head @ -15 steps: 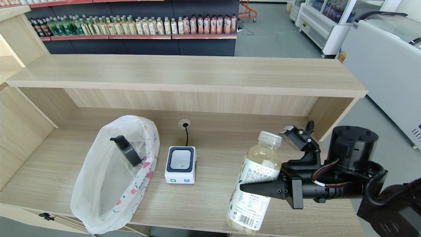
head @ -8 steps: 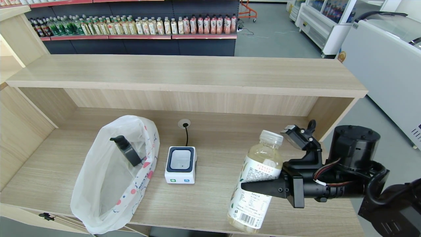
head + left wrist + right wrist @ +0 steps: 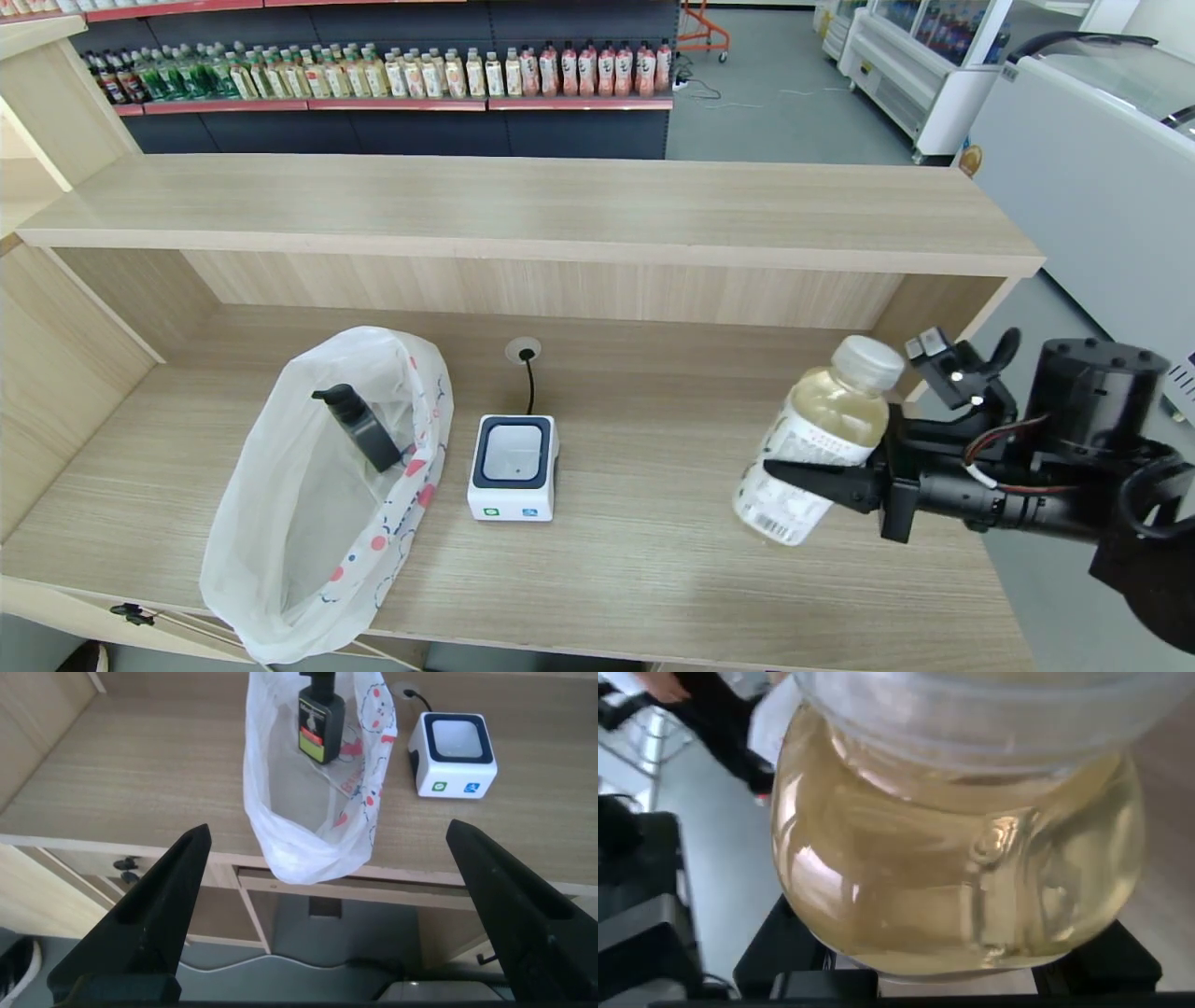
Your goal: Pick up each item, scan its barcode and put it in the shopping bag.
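Observation:
My right gripper (image 3: 822,471) is shut on a clear drink bottle (image 3: 822,439) with a white cap and a white label, held tilted above the right part of the counter, cap up and to the right, barcode at its lower end. Up close, the bottle (image 3: 957,873) shows pale yellow liquid. The white barcode scanner (image 3: 512,466) sits mid-counter, left of the bottle. A white shopping bag (image 3: 317,504) with red dots lies open at the left, with a dark pump bottle (image 3: 359,429) inside. My left gripper (image 3: 327,915) hangs open in front of the counter edge, near the bag (image 3: 313,793) and scanner (image 3: 453,751).
The wooden counter (image 3: 607,569) has a raised back shelf (image 3: 523,210) and side walls. A cable (image 3: 529,378) runs from the scanner to a hole in the counter. Drink shelves and freezers stand in the room behind.
My right arm has swung the bottle to the right and away from me, and tilted it more. The bag and scanner stayed put.

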